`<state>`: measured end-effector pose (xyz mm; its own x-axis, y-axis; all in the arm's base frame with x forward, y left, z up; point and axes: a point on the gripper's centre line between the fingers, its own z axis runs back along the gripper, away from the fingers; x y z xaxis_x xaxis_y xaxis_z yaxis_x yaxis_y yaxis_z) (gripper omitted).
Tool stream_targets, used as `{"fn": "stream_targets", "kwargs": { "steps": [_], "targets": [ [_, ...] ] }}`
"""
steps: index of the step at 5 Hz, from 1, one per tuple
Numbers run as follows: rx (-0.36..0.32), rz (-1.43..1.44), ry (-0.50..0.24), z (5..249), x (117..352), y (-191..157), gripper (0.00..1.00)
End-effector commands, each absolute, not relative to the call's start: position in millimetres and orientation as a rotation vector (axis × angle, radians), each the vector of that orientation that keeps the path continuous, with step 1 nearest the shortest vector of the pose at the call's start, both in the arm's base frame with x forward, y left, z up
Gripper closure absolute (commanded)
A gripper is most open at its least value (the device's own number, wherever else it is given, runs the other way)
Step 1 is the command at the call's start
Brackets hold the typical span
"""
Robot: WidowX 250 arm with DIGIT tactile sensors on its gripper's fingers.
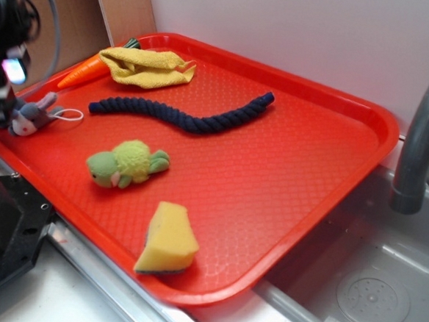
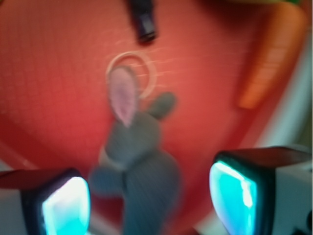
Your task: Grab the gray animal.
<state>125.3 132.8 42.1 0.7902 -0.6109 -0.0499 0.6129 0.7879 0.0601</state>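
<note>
Gray animal [image 1: 32,116] lying at the far left corner of the red tray [image 1: 287,181], on the tray floor just inside the rim, thin white cord loop [image 1: 72,115] trailing from it toward the tray's middle. Gripper [image 2: 149,196] poised directly over the toy at that same corner, mostly cut off by the left edge of the exterior view. Fingers [image 2: 234,188] spread wide apart in the wrist view, one on either side of the toy's body, glowing blue-green on their inner faces; not closed on anything, contact with the plush not discernible through the blur. Pink-lined ear [image 2: 122,98] pointing away from the gripper, cord ring lying flat on the tray just past it.

Elsewhere on the tray: dark blue rope [image 1: 181,114] stretched in a wavy line across the middle, one end near the toy's cord. Orange carrot [image 1: 82,71] along the tray's back-left rim, partly under a crumpled yellow cloth [image 1: 144,66]. Green-yellow plush turtle [image 1: 126,164] toward the tray's front-left side, well apart from the gray toy. Yellow sponge [image 1: 168,240] near the tray's front rim. Gray faucet [image 1: 422,139] beyond the tray's right rim, above a metal sink [image 1: 368,282].
</note>
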Motion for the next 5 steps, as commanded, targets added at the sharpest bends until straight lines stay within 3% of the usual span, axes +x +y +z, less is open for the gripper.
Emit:
{"fn": "stream_targets", "kwargs": {
  "steps": [1,2,3,4,5],
  "targets": [
    [-0.012,-0.674,0.127,-4,138,116,1.0],
    [0.016,-0.658,0.125,21,147,107,1.0],
    [0.065,-0.572,0.078,70,174,81,1.0],
    [0.062,-0.457,-0.041,125,200,53,1.0],
    [0.073,-0.361,-0.078,177,223,23,1.0]
  ]
}}
